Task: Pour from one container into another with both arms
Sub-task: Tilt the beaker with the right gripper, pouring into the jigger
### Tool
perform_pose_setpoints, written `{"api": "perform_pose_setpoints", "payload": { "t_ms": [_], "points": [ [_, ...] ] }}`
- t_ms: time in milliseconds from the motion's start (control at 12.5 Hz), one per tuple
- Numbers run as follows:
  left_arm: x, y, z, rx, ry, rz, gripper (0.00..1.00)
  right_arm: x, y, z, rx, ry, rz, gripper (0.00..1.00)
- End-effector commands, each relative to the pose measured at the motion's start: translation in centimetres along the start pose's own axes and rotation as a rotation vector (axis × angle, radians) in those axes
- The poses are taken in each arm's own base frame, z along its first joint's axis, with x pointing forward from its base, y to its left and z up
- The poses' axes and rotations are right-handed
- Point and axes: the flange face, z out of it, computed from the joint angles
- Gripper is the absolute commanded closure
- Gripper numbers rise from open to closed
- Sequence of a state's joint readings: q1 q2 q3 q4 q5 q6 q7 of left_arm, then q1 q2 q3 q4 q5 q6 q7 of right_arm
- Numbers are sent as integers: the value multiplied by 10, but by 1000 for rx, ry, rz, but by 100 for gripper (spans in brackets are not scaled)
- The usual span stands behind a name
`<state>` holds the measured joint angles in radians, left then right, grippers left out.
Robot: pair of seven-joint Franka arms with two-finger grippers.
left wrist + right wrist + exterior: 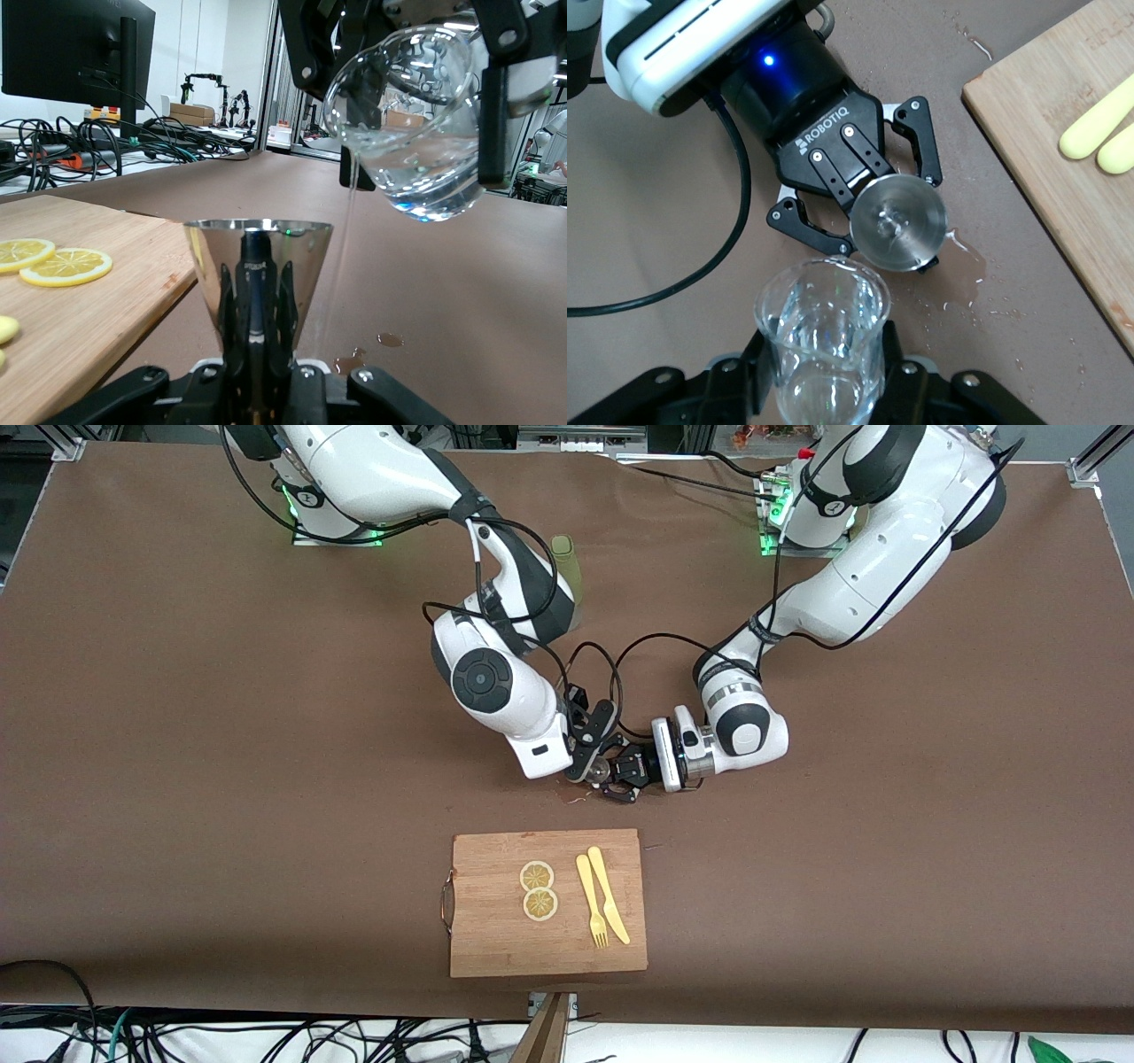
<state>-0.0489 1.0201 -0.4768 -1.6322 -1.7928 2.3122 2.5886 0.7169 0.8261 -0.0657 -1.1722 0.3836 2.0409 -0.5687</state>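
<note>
Clear beaker (416,115) streams past steel cup (259,266); all views show spill (966,266).

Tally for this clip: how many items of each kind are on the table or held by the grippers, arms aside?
Pouring vessels: 2, the glass beaker in the right gripper and the metal cup in the left gripper
Lemon slices: 2
Yellow cutlery: 2, fork and knife
Cutting board: 1
Green bottle: 1
Total: 8

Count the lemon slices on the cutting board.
2. Both lemon slices lie on the cutting board beside the fork: one farther from the front camera, one nearer, touching.
</note>
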Motion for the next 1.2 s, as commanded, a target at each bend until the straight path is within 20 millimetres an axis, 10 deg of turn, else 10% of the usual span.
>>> {"api": "perform_pose_setpoints", "payload": {
  "t_ms": [0, 1118],
  "points": [
    [1, -1, 12, 26, 17, 11, 100, 5, -6, 3, -23, 1, 0, 83],
    [-5, 1, 11, 15, 10, 125, 100, 6, -4, 3, -52, 3, 4, 82]
  ]
}}
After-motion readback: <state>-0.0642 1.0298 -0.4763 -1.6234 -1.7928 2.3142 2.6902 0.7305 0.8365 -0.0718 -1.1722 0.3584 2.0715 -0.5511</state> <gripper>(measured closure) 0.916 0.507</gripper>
